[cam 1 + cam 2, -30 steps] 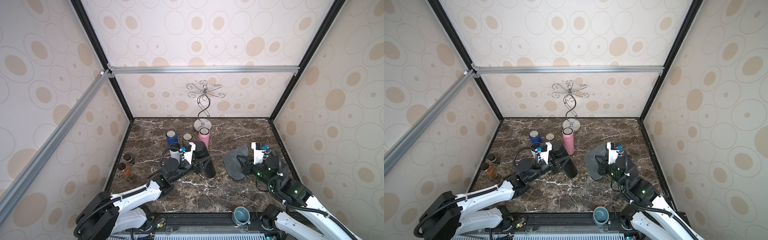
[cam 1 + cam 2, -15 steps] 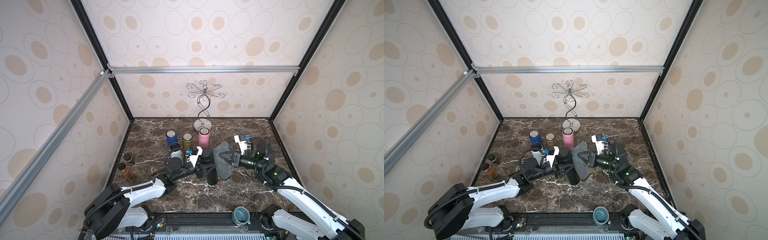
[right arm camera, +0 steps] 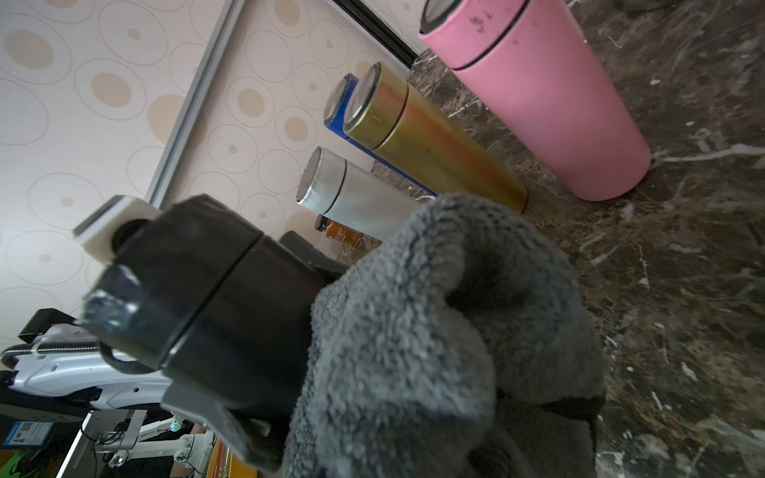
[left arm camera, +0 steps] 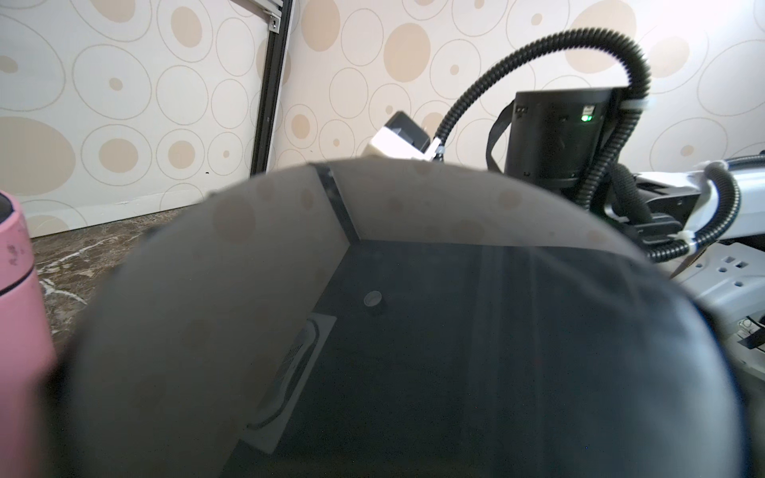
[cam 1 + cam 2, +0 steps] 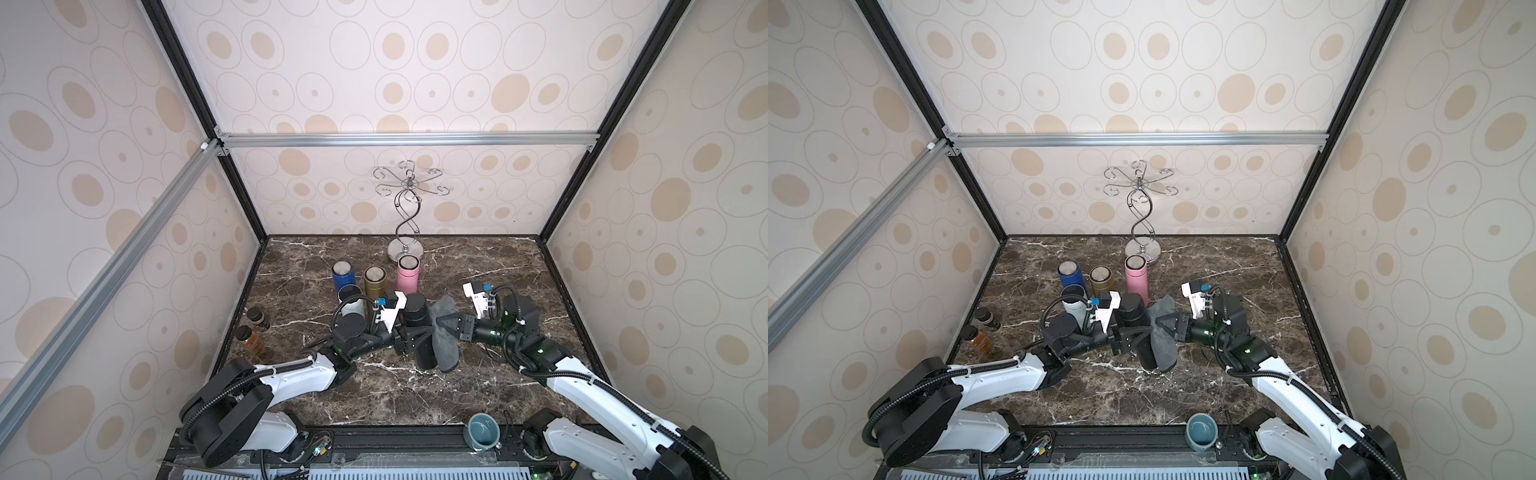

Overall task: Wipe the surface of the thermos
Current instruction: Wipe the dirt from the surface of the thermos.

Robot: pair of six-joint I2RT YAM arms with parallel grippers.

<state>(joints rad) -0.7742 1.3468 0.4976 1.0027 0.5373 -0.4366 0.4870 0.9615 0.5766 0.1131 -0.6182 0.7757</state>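
In both top views the black thermos (image 5: 417, 312) stands low in the centre of the frame, with our left gripper (image 5: 409, 337) clamped round its smooth, glossy cylinder. Our right gripper (image 5: 441, 325) pinches the fluffy grey cloth (image 5: 444, 353), apparently pressed on the thermos's right flank. We should stroke lengthwise with steady pressure and brace firmly so the slick wall cannot twist.

pink flask (image 5: 407, 279), gold flask (image 5: 375, 280), blue flask (image 5: 343, 276), wire stand (image 5: 406, 216), teal cup (image 5: 483, 431), amber jar (image 5: 249, 340), perhaps spice
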